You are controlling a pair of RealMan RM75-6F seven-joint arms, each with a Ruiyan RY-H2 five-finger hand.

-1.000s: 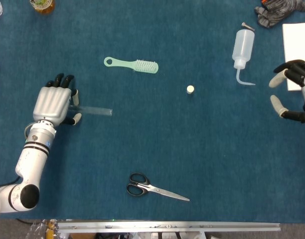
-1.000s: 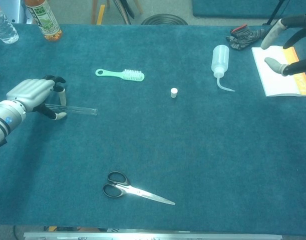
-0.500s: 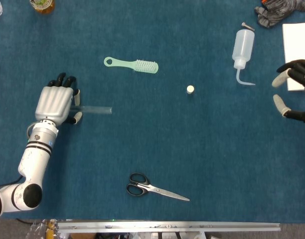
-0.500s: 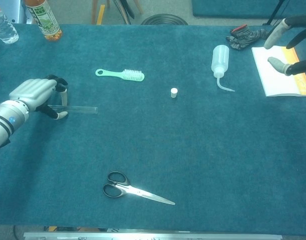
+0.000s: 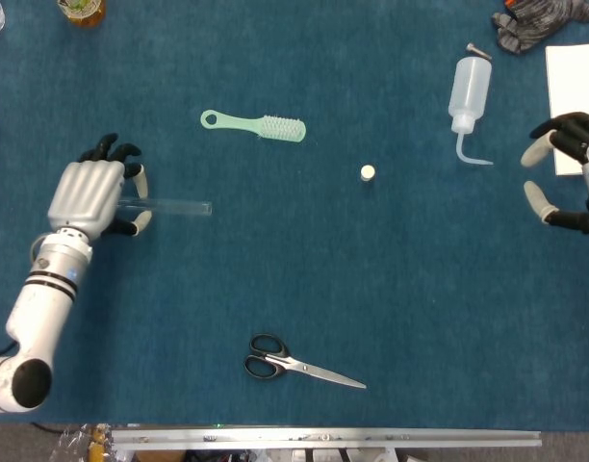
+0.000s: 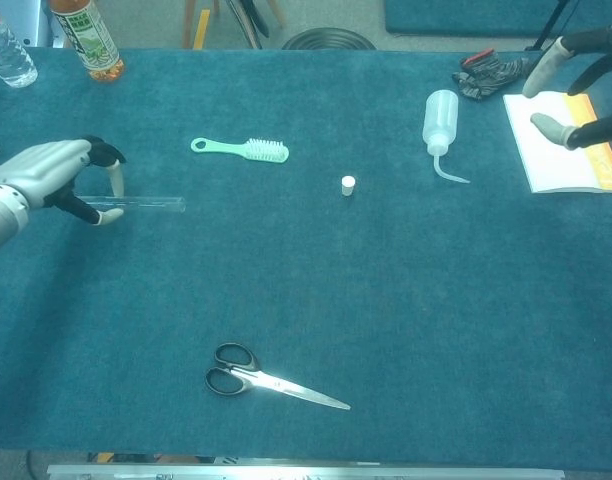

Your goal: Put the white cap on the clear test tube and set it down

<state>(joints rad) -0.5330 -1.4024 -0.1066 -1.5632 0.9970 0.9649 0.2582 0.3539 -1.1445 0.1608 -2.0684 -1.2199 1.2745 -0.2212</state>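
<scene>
1. The left hand (image 5: 90, 197) is pinching one end of the clear test tube (image 5: 174, 205) near the left edge of the table (image 5: 304, 279); the tube is lying level, pointing toward the middle; whether it is resting on the cloth or lifted just off it cannot be told.
2. The white cap (image 5: 368, 172) is standing alone near the table's centre, well apart from the tube; nothing is touching it.
3. The right hand (image 5: 564, 178) is hovering at the right edge beside a white sheet (image 5: 569, 87); its fingers are spread apart and holding nothing.
4. A green brush (image 5: 256, 125), a wash bottle (image 5: 466, 96) and scissors (image 5: 299, 364) are lying untouched.
5. Judging progress: the tube is being gripped; fetching the cap, fitting it and setting the tube down are all remaining.
</scene>
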